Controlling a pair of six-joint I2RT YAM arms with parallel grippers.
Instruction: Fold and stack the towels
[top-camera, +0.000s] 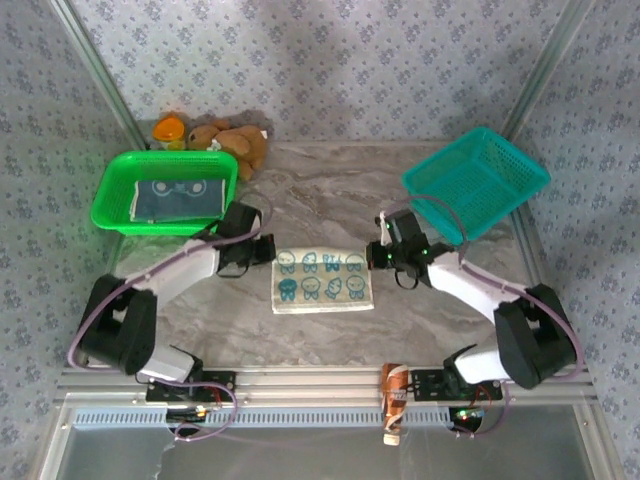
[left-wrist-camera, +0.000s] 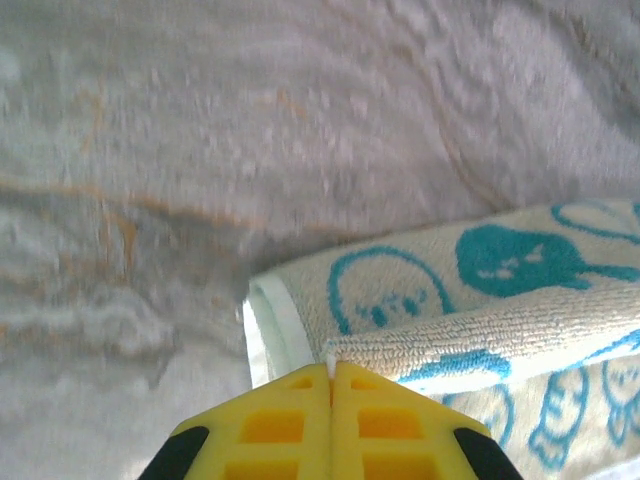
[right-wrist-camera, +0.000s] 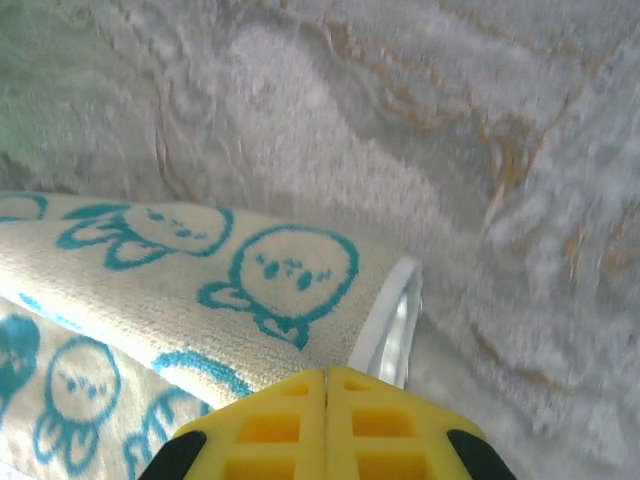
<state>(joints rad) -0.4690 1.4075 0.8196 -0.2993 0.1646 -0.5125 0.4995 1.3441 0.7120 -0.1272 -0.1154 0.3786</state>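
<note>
A pale towel with blue printed motifs (top-camera: 322, 280) lies part-folded on the table's middle. My left gripper (top-camera: 268, 250) is at its far left corner, and the left wrist view shows the yellow jaws (left-wrist-camera: 331, 365) shut on the upper layer's edge of that towel (left-wrist-camera: 480, 300). At the far right corner sits my right gripper (top-camera: 378, 255). Its jaws (right-wrist-camera: 326, 372) are shut on the towel's (right-wrist-camera: 150, 280) folded edge. A blue-grey towel (top-camera: 180, 200) rests folded in the green basket (top-camera: 112, 205). A striped orange and cream bottle lies at the near rail.
A teal basket (top-camera: 480, 180) stands tilted at the back right. A brown plush toy (top-camera: 232, 142) and an orange object (top-camera: 170, 128) lie behind the green basket. Bare marble tabletop (top-camera: 330, 190) stretches beyond the towel.
</note>
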